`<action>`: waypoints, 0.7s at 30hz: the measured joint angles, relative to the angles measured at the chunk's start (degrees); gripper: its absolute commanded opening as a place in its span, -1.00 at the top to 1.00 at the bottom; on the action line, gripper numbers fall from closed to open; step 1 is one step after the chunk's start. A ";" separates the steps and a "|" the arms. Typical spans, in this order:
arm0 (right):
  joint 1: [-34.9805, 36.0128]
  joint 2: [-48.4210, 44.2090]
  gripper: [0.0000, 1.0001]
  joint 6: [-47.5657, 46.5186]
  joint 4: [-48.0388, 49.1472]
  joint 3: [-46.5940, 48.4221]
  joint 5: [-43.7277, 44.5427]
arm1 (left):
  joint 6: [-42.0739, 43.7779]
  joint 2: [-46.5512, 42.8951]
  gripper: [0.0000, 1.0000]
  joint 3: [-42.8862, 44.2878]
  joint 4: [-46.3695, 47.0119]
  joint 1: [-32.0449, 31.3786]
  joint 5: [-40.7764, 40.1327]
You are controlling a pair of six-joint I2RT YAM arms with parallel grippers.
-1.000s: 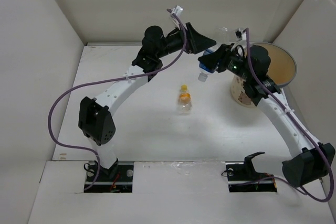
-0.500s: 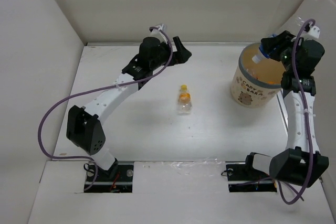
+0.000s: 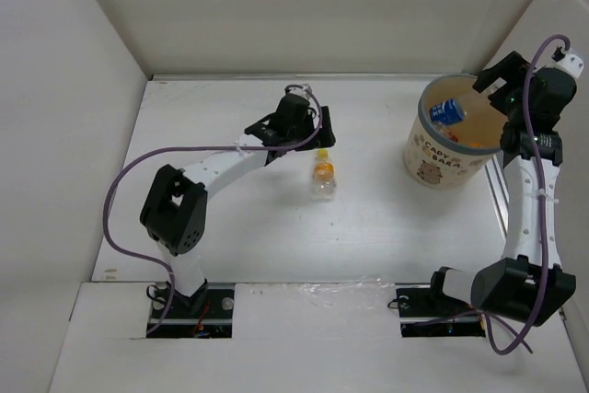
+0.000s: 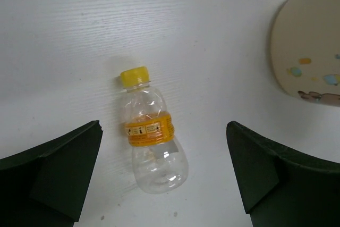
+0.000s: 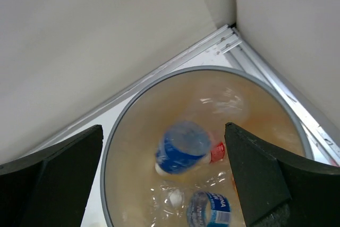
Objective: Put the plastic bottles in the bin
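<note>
One of the plastic bottles (image 3: 322, 175), clear with a yellow cap and an orange label, lies on the white table (image 3: 239, 218). My left gripper (image 3: 304, 132) hovers just behind it and is open. In the left wrist view that bottle (image 4: 151, 142) lies between the spread fingers, untouched. My right gripper (image 3: 500, 89) is open over the bin (image 3: 428, 158). A blue-labelled bottle (image 5: 183, 147), blurred, is inside the bin (image 5: 114, 136) below the right gripper (image 5: 163, 131). Another blue-labelled bottle (image 5: 210, 211) and a clear one (image 5: 170, 198) lie deeper in.
White walls enclose the table on three sides. The right wall (image 3: 543, 34) stands close behind the bin. A metal rail (image 5: 228, 38) runs along the table's back corner. Purple cables (image 3: 110, 200) loop off both arms. The bin's cream side (image 4: 308, 46) shows at the left wrist view's right edge.
My right gripper carried the blue-labelled bottle over the bin, opened, and the bottle dropped in. My left arm swung from the back towards the yellow-capped bottle.
</note>
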 measured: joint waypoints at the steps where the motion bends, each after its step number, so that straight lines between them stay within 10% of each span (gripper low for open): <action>1: 0.00 -0.13 -1.00 -0.07 -0.37 0.39 1.01 | 0.00 1.03 -1.00 0.00 -0.50 -0.02 -0.24; 21: 17.44 -7.85 -1.00 -2.54 -2.45 -2.36 1.90 | -2.80 15.93 -0.85 3.17 -3.32 -0.57 -1.70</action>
